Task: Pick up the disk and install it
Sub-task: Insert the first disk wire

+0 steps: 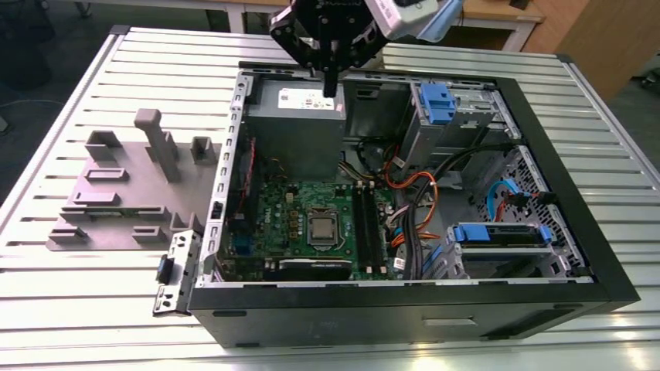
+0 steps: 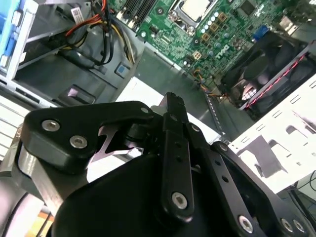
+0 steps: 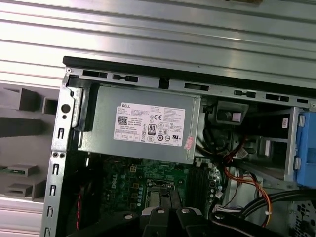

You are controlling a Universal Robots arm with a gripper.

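The disk [image 1: 499,234] sits in the low drive bay at the exterior view's right, near the case's front corner and well apart from the gripper [image 1: 330,89]. The gripper hangs over the opposite, rear end of the case [image 1: 596,197], just above the power supply [image 1: 299,104]. In the second wrist view the gripper [image 2: 174,100] has its fingers pressed together with nothing between them. The open case lies on its side on the slatted table [image 1: 62,309]. It holds the power supply [image 3: 140,123] at the rear, the green board [image 1: 299,220] with its processor socket [image 1: 323,229] in the middle, and a tangle of orange and black cables [image 1: 413,189] between board and bays. A blue latch [image 1: 438,104] sits on the upper bay. A fan [image 2: 261,69] shows in the second wrist view. A grey fixture [image 1: 124,185] stands on the table beside the case, at the exterior view's left, with a green memory stick in one of its slots. The disk shows edge-on, just its blue frame and a grey strip, so it seems fully seated, though I cannot be sure. The arm is cut off at the exterior view's top edge.
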